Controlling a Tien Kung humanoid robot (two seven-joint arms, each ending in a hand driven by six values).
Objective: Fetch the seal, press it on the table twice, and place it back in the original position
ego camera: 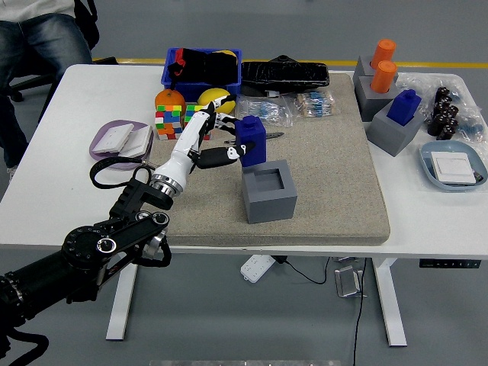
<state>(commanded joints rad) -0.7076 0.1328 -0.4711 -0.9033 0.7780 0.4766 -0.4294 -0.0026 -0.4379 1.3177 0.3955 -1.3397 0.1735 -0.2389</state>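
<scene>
Already lifted: the blue seal held clear of its grey holder

The blue seal point(250, 139) is seen off its seat, carried above the tan mat point(335, 175) just up and to the left of the grey holder point(268, 191), whose square recess is visible and empty. It is pinched by the left hand point(210, 141): the thumb is laid against the seal's near left face and the fingers point(229, 124) are curled round its far side, so the block is clamped across its flat sides. The right hand is not seen.

The seal is judged to be a small, rigid plastic block, light enough for a two-sided pinch and unlikely to be damaged by firm pressure. Its smooth faces may be slippery, so a grip low on the body, across opposite flat sides, is thought safest. The block appears slightly tilted in the hand; it would need to be squared before being pressed, or an edge could be stamped instead of the base.

A soft, yielding surface is offered by the mat, so each press can be cushioned. For the return, the base must be lined up closely with the recess, since the fit looks snug. Three other holders point(393, 122) stand close together at the right.
</scene>
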